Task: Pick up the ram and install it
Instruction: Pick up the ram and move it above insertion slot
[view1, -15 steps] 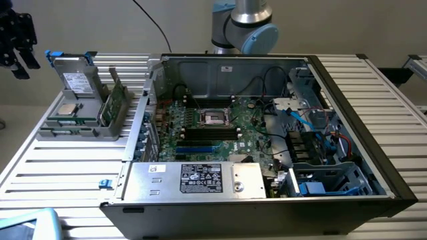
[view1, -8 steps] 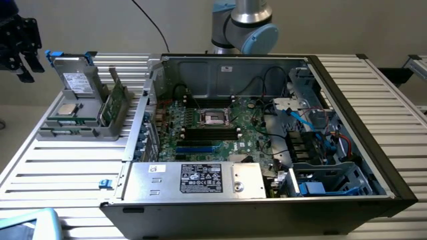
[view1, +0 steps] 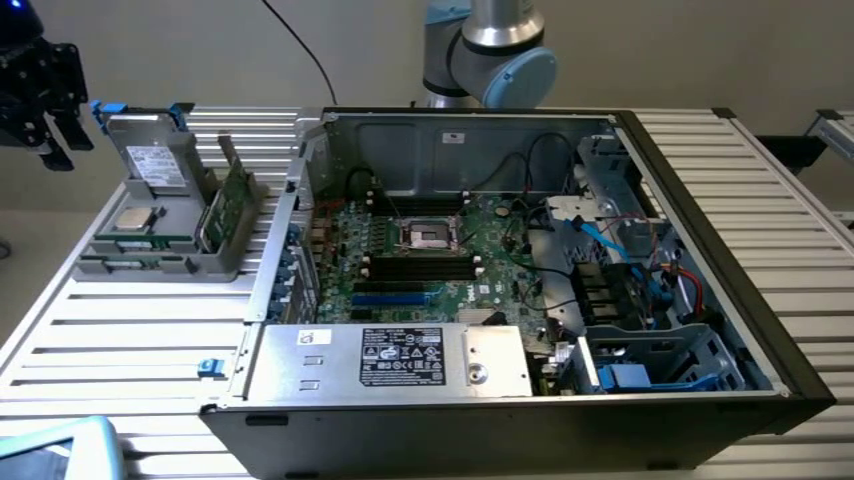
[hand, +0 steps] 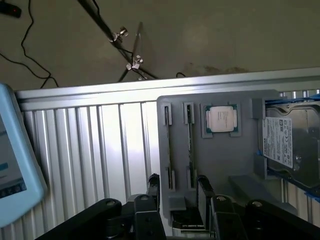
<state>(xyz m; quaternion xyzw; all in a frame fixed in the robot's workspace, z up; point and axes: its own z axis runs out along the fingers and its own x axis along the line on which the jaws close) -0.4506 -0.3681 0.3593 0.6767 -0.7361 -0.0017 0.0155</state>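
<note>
Gripper (view1: 60, 145) of the arm hangs high at the exterior view's left, above and apart from the grey moulded plastic parts holder (view1: 160, 262), touching nothing. Wrist view: the two black fingers (hand: 154, 181) are spread, the gap between them empty, gripper (hand: 178, 182) lined up over the slotted end of the holder (hand: 220, 165). The ram (view1: 238, 203), two long narrow green circuit-board sticks, stands on edge in the holder at its near end, not yet lifted. From the wrist camera two parallel slots each carry a thin board seen edge-on, (hand: 168, 150) and (hand: 190, 145); cannot tell from these views which one is to be lifted. Beside the slots sits a small square silver processor chip (hand: 221, 119) in a green frame, and past that a grey boxy drive with a white label (hand: 282, 142), held upright in blue clips. The holder rests on a slatted aluminium table (view1: 134, 325). Open black tower case (view1: 747, 300) lies on its side to the exterior view's right of the holder, green motherboard (view1: 501, 275) exposed. The motherboard's black memory slots (view1: 420, 266) sit just below the bare processor socket (view1: 430, 235) and are empty. Silver power supply box with a label (view1: 387, 360) at the case's near edge. A light-blue framed screen (view1: 60, 450) lies at the table's near corner.
</note>
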